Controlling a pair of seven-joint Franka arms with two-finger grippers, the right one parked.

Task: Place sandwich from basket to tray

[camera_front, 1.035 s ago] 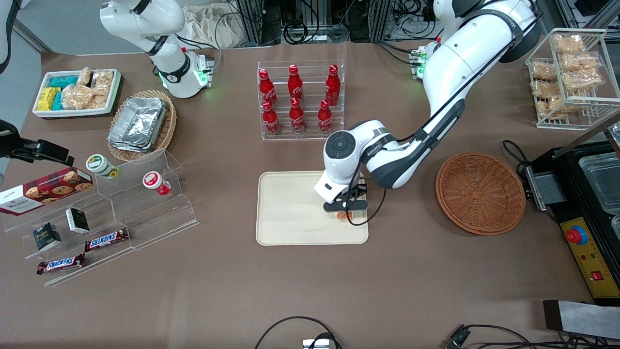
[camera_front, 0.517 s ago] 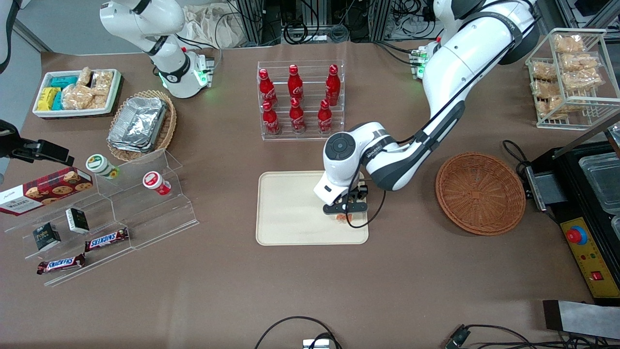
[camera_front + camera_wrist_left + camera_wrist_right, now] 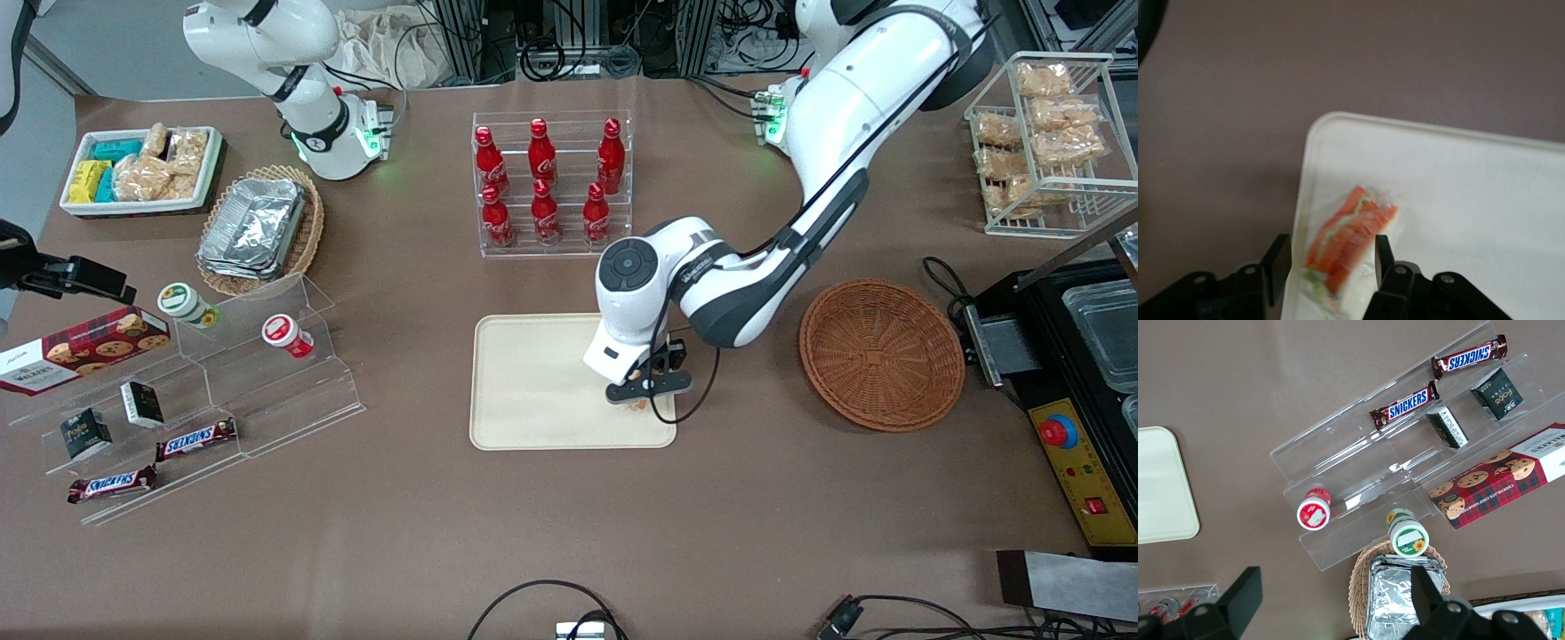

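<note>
Sandwich [image 3: 1351,243] sits between your gripper [image 3: 642,397] fingers [image 3: 1382,255] in the wrist view, at the tray [image 3: 533,391] edge toward the basket. The pads have just let go of the wrap: the jaws are opening above it, and it is lying on the tray. From the front, only a sliver of orange filling [image 3: 637,405] shows under the gripper. Handling, as a judgement: it's light, soft white bread in slick clear film. It'll squash if you clamp hard and slide in the wrap if you grip loosely. If you need to re-grip, take it across the flat bread faces near the thick cut edge, where the orange and green filling gives it some body, not at the thin point or on loose film. It lies close to the rim, so a nudge could tip it over the lip onto the table. To the right in the front view, the basket [image 3: 880,354] is well apart from the tray with nothing in it. Farthest out is the rack of red bottles [image 3: 547,182], clear of your path.
</note>
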